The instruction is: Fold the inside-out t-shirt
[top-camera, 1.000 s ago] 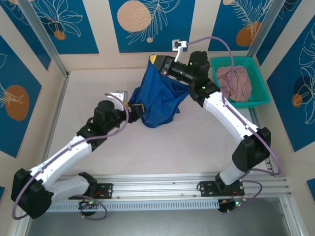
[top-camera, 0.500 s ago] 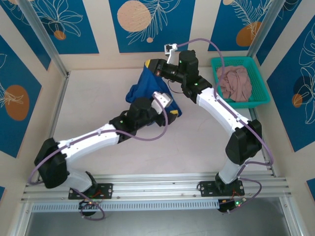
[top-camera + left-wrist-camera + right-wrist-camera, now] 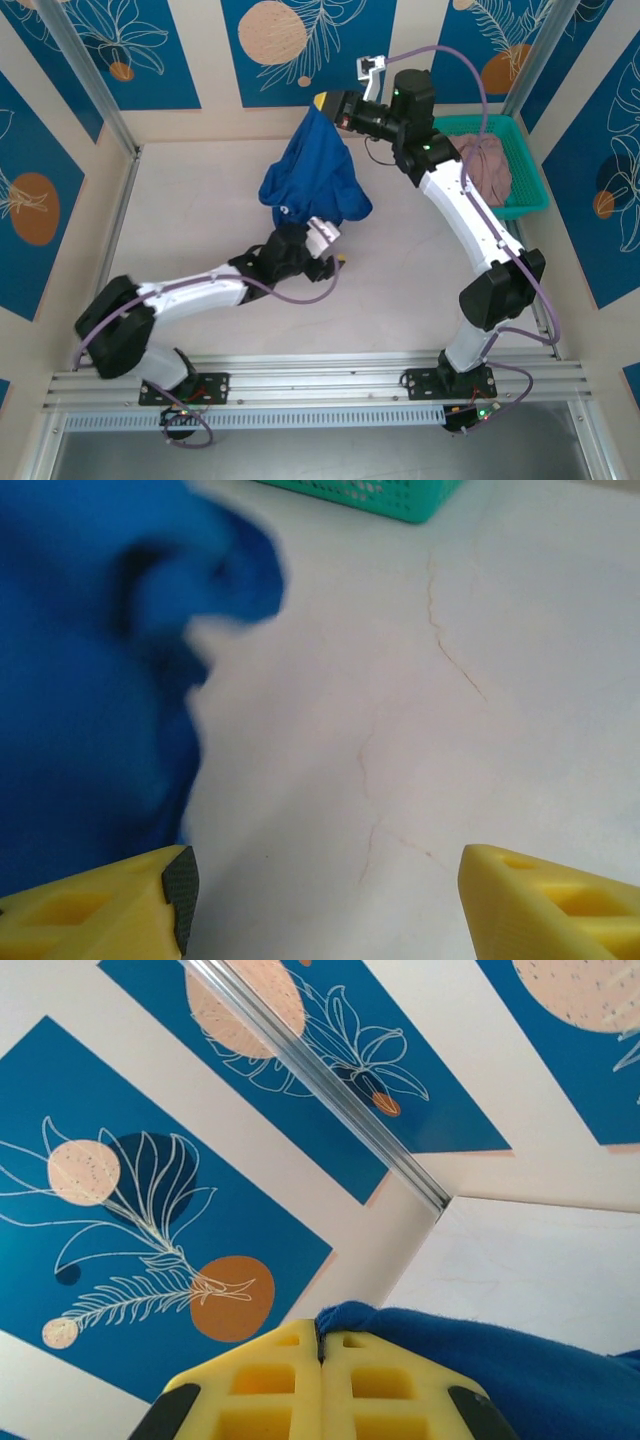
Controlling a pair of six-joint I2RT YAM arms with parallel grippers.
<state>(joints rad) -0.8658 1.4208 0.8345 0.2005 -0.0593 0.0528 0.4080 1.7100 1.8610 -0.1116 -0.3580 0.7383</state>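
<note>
1. Job in hand, I think: lifting the royal-blue soft cloth t-shirt [image 3: 315, 180] so it hangs loose. No fold shows yet, so the work looks to be near its start.
2. The shirt hangs in a bunched lump, well to the left of the green plastic basket [image 3: 530, 200]. Its bottom is close to the pale table [image 3: 190, 190].
3. The right gripper [image 3: 328, 102] is high up, left of the basket's far corner. Its yellow fingers [image 3: 270, 1385] are pressed tight together with the shirt's top edge [image 3: 520, 1360] pinched between them.
4. The left gripper [image 3: 338, 262] is low down, left of the basket and nearer the arm bases. Its yellow fingers [image 3: 90, 915] stand wide apart with nothing between them, just bare table. Blue cloth [image 3: 90, 730] is just beside one finger.
5. A dusty-pink cloth [image 3: 485, 165] lies inside the basket. It is not part of this job.
6. Next, I think the left gripper must reach a loose low edge or corner of the shirt and close on it. Then both can spread the shirt flat. The lump hides the edges, so picking the right spot is the hard bit.
</note>
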